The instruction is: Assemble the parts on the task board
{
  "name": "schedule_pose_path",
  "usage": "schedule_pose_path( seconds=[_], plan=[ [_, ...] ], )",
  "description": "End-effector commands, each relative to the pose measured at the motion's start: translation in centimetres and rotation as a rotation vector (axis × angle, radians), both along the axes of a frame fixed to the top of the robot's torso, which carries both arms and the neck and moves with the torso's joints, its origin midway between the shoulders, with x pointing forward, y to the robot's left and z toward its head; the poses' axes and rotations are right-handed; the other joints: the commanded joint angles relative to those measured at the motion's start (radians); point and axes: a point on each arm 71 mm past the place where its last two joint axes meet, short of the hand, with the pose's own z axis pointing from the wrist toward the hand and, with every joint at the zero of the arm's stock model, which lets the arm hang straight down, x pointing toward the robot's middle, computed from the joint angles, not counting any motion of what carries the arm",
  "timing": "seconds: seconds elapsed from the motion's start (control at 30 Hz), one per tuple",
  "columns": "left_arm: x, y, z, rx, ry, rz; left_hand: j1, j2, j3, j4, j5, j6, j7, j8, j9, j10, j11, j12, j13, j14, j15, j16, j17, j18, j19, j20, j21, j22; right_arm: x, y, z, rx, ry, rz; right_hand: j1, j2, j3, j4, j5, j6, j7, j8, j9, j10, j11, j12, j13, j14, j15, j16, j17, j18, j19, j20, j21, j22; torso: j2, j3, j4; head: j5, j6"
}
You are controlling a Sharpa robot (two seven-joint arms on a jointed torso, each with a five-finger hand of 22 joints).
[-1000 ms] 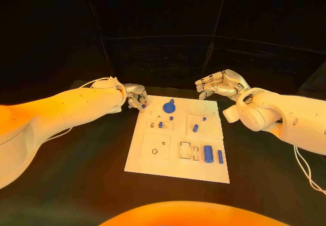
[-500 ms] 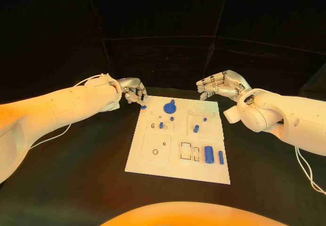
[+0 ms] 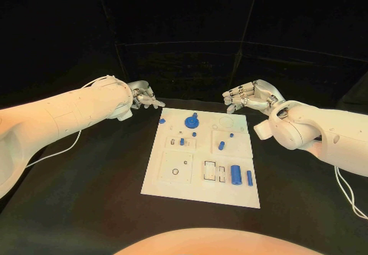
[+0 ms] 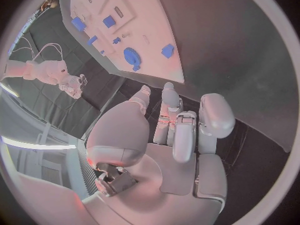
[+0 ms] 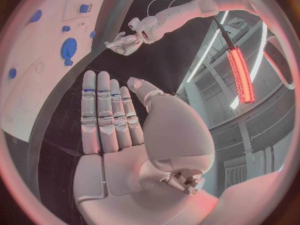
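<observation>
Both robot hands hang above the far corners of the white task board [image 3: 201, 159] on the black surface [image 3: 92, 175], the left robot hand [image 3: 143, 96] and the right robot hand [image 3: 247, 95] holding nothing (fingers apart), while blue parts [image 3: 189, 122] lie on the board.

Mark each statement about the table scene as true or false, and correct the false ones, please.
1. The left hand holds a blue part. False: it holds nothing and hangs beyond the far left corner of the task board.
2. The right hand has its fingers stretched out and empty. True.
3. A round blue disc lies on the far part of the board. True.
4. The blue cylinder lies on the black table beside the board. False: it lies on the board, near its right edge.
5. A small blue part lies near the board's far left corner. True.
</observation>
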Motion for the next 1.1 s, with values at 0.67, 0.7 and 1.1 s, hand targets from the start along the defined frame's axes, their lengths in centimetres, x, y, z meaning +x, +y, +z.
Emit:
schedule_pose_path(
  seconds=[0.67,0.7,1.1],
  plan=[
    [-0.4,-1.3,-2.1,0.201,0.374,0.184,0.030,-0.022,-0.171,0.108,0.000,-0.043,-0.025,0.120,0.094,0.045,-0.019,0.084,0.120,0.105,-0.018,0.018,0.263,-0.026,0.018,-0.018,0.039,0.058,0.0,0.3,0.2,0.004,-0.007,0.008,-0.007,0.005,0.002,0.003,0.005,-0.005,0.002,-0.006,0.000,0.000,0.005,-0.004,-0.001,0.006,0.003,-0.007,-0.002,0.012,0.009,0.000,-0.005,-0.002,0.000,-0.0006,0.0000,0.001,0.001],
    [-0.4,-1.4,-2.1,0.201,0.376,0.182,0.032,-0.020,-0.173,0.109,0.000,-0.043,-0.025,0.122,0.096,0.047,-0.020,0.086,0.123,0.105,-0.018,0.018,0.263,-0.027,0.019,-0.018,0.041,0.060,0.0,0.3,0.2,0.004,-0.007,0.008,-0.007,0.005,0.002,0.003,0.005,-0.005,0.002,-0.006,0.000,0.000,0.005,-0.004,-0.001,0.006,0.003,-0.007,-0.002,0.012,0.009,0.000,-0.005,-0.002,0.000,-0.0008,0.0003,0.001,0.001],
    [-0.2,-2.4,-2.5,0.204,0.385,0.167,0.054,-0.008,-0.202,0.123,0.000,-0.056,-0.028,0.146,0.116,0.056,-0.022,0.100,0.145,0.105,-0.020,0.018,0.263,-0.030,0.024,-0.020,0.053,0.077,0.0,0.5,0.2,0.005,-0.008,0.012,-0.007,0.006,0.002,0.004,0.005,-0.005,0.003,-0.006,0.000,0.000,0.005,-0.004,-0.002,0.006,0.003,-0.007,-0.002,0.012,0.009,0.000,-0.006,-0.002,0.000,-0.0012,0.0001,0.002,0.001]
  ],
)
